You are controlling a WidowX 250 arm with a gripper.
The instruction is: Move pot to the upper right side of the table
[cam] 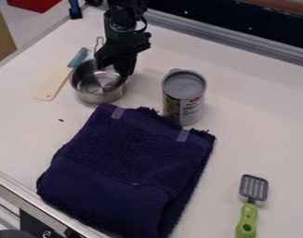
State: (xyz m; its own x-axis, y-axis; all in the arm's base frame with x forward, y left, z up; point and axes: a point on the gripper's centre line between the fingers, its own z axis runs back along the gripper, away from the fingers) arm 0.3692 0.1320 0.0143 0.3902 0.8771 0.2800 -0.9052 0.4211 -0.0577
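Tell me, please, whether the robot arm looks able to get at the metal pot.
Probably yes: the end effector hangs at the far rim of the pot, with nothing visible in between.

Lit brightly and fairly evenly, seemingly from above, across the white surface (260,116). Shaded only softly around the can (184,104) and the pot (99,97). Glinting in small pale highlights along the pot's metal rim and inside. Sunk into deep, matte darkness over the folded towel (126,162), with faint texture visible.
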